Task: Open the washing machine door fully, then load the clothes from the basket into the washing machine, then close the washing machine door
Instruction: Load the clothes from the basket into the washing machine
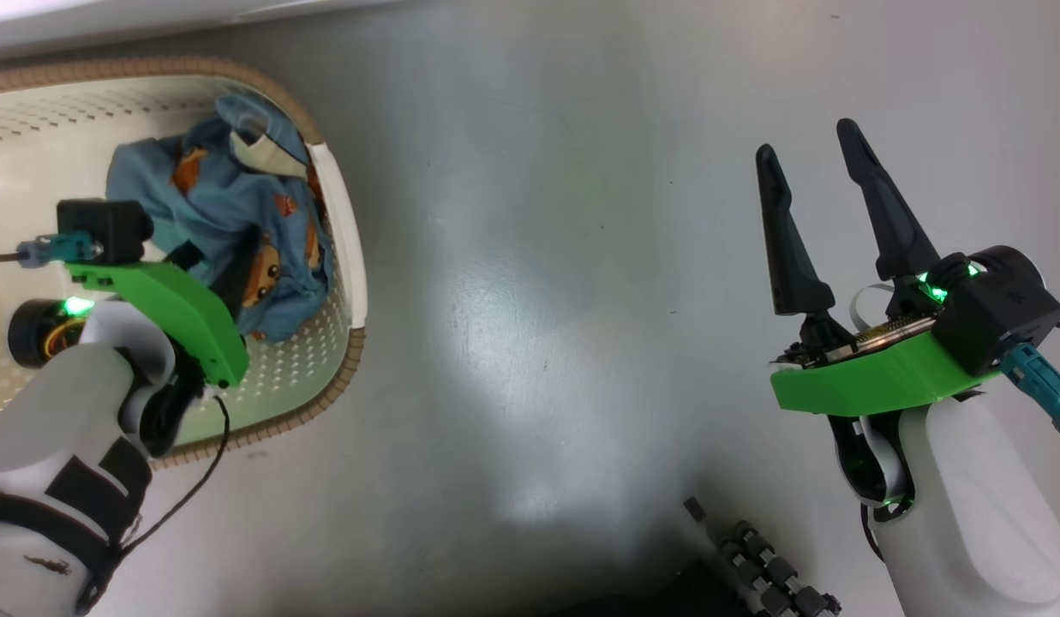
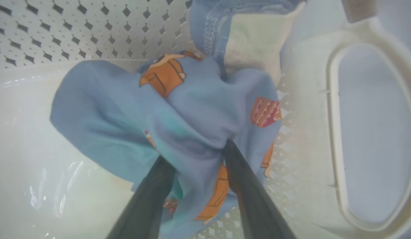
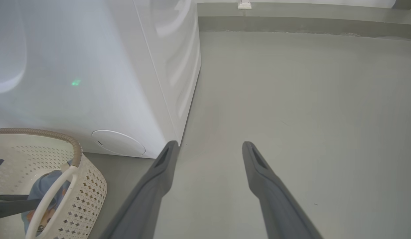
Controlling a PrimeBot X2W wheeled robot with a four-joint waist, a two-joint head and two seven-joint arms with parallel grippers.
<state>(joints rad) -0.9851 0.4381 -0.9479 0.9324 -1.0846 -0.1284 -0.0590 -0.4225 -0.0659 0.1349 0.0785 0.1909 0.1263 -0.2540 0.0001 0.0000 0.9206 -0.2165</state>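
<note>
left gripper (image 2: 195,151), jaws apart, tips sunk in the clothes (image 2: 109,113).

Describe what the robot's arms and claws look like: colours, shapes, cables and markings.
Both forearms are white shells; the left forearm wears black straps. Each wrist carries a bright green plate with a glowing green light, and a black camera box with a teal plug. A thin black cable runs from the left wrist. The right claw and left claw each have two long, dark, tapering fingers.
</note>
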